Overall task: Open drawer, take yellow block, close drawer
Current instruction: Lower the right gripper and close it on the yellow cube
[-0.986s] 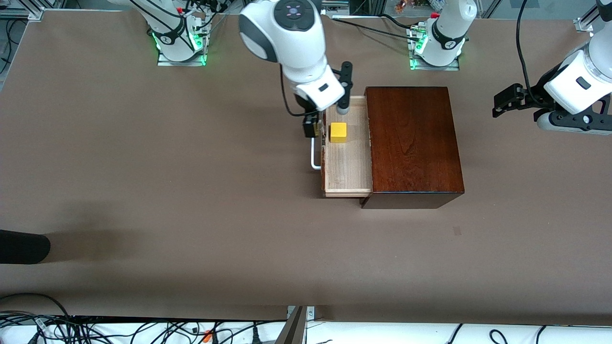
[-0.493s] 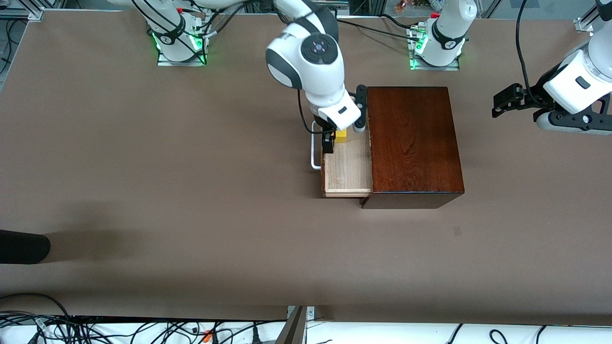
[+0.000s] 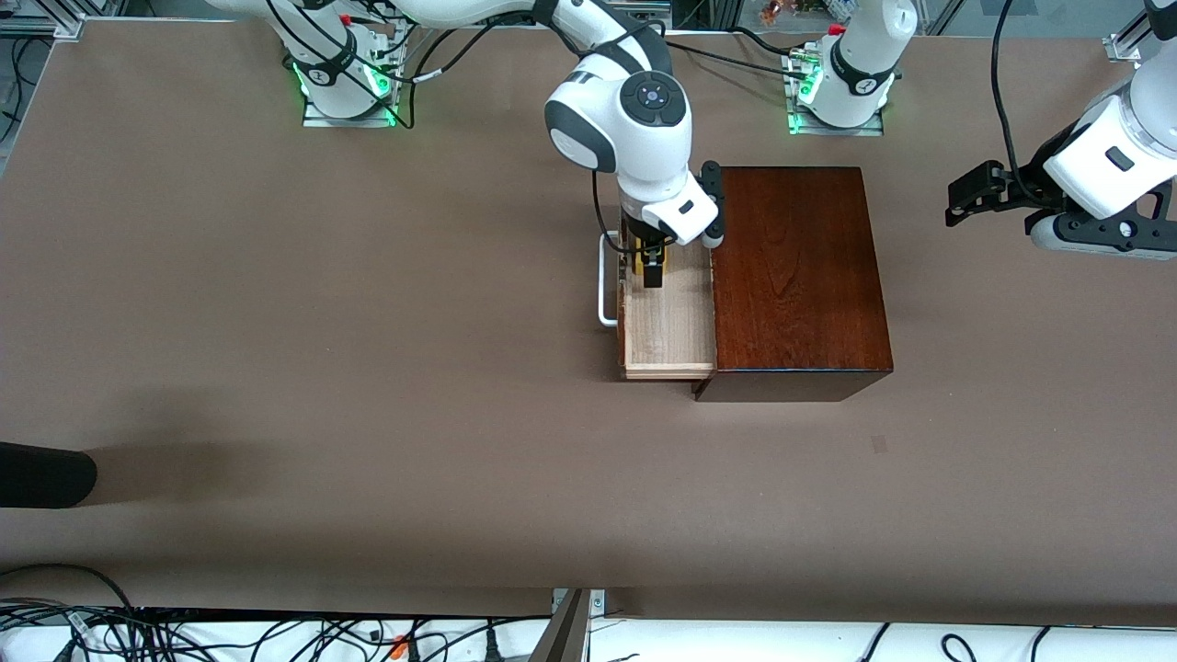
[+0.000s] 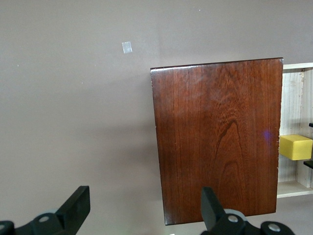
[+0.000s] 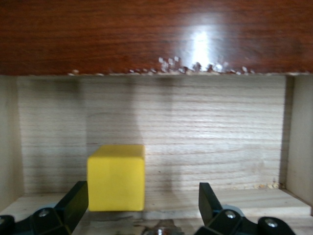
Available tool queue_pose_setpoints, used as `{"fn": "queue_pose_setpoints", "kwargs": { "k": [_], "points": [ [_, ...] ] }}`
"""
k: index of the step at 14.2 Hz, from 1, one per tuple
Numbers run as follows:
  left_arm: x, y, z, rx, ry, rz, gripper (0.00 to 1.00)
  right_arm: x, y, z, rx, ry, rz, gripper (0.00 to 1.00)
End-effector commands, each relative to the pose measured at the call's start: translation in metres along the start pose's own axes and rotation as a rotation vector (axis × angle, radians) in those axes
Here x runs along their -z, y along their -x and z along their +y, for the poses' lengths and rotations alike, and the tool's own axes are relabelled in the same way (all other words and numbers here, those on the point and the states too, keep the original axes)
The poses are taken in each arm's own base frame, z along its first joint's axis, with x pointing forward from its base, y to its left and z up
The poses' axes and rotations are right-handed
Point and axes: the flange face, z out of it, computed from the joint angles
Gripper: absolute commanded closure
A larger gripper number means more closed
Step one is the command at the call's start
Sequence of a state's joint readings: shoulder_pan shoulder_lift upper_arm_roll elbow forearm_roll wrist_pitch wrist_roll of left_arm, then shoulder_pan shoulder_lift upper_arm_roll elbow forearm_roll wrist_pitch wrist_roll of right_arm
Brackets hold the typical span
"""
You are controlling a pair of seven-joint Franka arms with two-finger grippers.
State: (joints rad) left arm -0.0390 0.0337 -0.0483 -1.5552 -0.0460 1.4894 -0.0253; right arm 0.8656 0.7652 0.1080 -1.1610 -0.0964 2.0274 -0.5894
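1. Front view: box (image 3: 798, 276) sits mid-table, nearer the left arm's end. Its drawer (image 3: 669, 326) is pulled out toward the right arm's end, pale floor showing, white handle (image 3: 603, 280) at its outer edge.
2. Front view: right gripper (image 3: 651, 267) is down in the drawer at the part farther from the camera, wrist just beside the box edge. Block (image 3: 641, 262) is mostly hidden by the fingers, only yellow slivers show.
3. Front view: the drawer floor nearer the camera is bare. Open table (image 3: 368, 368) lies all around the box.
4. Front view: left gripper (image 3: 965, 198) hangs over the table off the left arm's end of the box, well apart from it; that arm waits.
5. Left wrist view: left gripper (image 4: 146, 208) has fingers spread wide, nothing between them. Below are the box top (image 4: 220, 137) and a strip of drawer (image 4: 293, 93) with the block (image 4: 295, 147) on its floor. A small pale patch (image 4: 126, 47) lies on the table, apart from the box.
6. Right wrist view: right gripper (image 5: 142, 203) is wide open, grips nothing. Block (image 5: 116, 177) sits on the drawer (image 5: 205, 142) floor between the fingers, close by one finger (image 5: 73, 203), with clear room to the second.
7. Right wrist view: box front edge (image 5: 156, 36) overhangs the drawer. Side walls stand off either side, block nearer one of them.
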Motion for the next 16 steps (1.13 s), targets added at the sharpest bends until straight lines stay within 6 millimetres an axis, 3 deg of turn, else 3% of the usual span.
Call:
{"fn": "queue_pose_setpoints", "kwargs": {
  "k": [1, 3, 14, 16],
  "points": [
    [0.006, 0.004, 0.002, -0.023, 0.021, 0.016, 0.00, 0.005, -0.003, -0.003, 0.028, 0.002, -0.024, 0.00],
    [0.005, 0.004, 0.002, -0.023, 0.021, 0.015, 0.00, 0.002, -0.008, -0.011, 0.042, -0.001, -0.031, 0.00],
    [0.003, 0.002, 0.004, -0.023, 0.021, 0.012, 0.00, -0.029, -0.004, -0.018, 0.052, -0.011, -0.069, 0.00],
    [0.004, 0.003, 0.004, -0.021, 0.021, 0.013, 0.00, -0.035, -0.003, -0.017, 0.055, -0.014, -0.073, 0.07]
  ]
}}
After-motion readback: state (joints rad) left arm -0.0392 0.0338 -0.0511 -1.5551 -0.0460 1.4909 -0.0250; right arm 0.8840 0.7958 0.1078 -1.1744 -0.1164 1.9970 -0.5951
